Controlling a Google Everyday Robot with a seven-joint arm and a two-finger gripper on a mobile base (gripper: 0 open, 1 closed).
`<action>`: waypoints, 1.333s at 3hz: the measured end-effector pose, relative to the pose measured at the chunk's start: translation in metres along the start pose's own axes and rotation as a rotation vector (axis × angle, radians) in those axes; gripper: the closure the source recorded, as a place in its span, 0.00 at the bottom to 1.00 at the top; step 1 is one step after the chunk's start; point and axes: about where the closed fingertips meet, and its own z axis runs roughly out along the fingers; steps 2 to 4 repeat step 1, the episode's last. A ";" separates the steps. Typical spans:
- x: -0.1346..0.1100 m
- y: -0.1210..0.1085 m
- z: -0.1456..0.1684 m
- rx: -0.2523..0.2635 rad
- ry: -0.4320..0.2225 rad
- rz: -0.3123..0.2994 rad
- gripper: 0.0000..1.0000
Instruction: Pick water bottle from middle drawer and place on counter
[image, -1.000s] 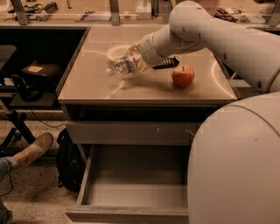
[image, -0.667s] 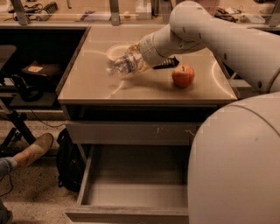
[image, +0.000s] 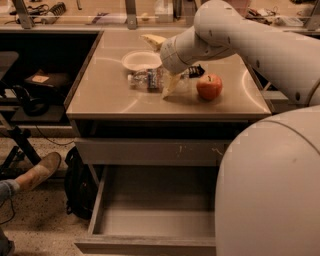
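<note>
seeing the water bottle (image: 144, 79) down on its side on the counter (image: 105, 102), just on the near side of a white bowl (image: 141, 60) and left of a red apple (image: 209, 86). lying with long axis left to right across the top, cap end pointing left, base end pointing right.

finding the gripper (image: 170, 84) at that right end, low over the counter, right up against the bottle's base, between bottle and apple. not clamped on the bottle, already let go; probably touching, no more than that.

so, taken from the gripper: stretching away to the left, in line with its own length, with the arm reaching in from the far right.

reading the task as near its end: out of the middle drawer (image: 150, 220), pulled open down at the near side, below the scratched drawer front (image: 150, 151).

judging the rest to be a pull-back up and to the right, along the bottle's axis and not across it. risking, with any sideways sweep, a roll toward the near edge or into the bowl. worth minding the apple close on the right during a retreat.
</note>
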 end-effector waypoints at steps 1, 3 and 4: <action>0.000 0.000 0.000 0.000 0.000 0.000 0.00; 0.000 0.000 0.000 0.000 0.000 0.000 0.00; 0.000 0.000 0.000 0.000 0.000 0.000 0.00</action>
